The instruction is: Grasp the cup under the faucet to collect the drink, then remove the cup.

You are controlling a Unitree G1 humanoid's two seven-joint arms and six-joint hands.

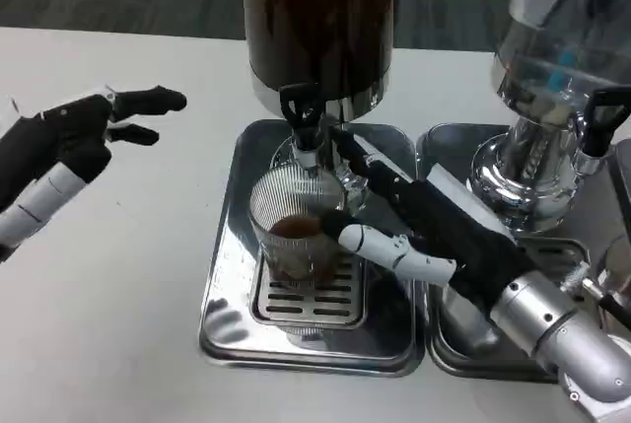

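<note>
A clear ribbed cup (292,231) with brown drink in its bottom stands on the slotted grate of the left drip tray (225,290), directly under the black faucet (301,112) of the dark drink dispenser (320,14). My right hand (419,221) is open at the cup's right side, fingers behind it and the thumb across its front. My left hand (74,142) hovers open over the table at the far left, well apart from the tray, fingers pointing right.
A second dispenser (557,68) with a clear tank stands at the right on its own drip tray (444,349); its black faucet handle (601,112) sits at the right edge. White table lies left of the trays.
</note>
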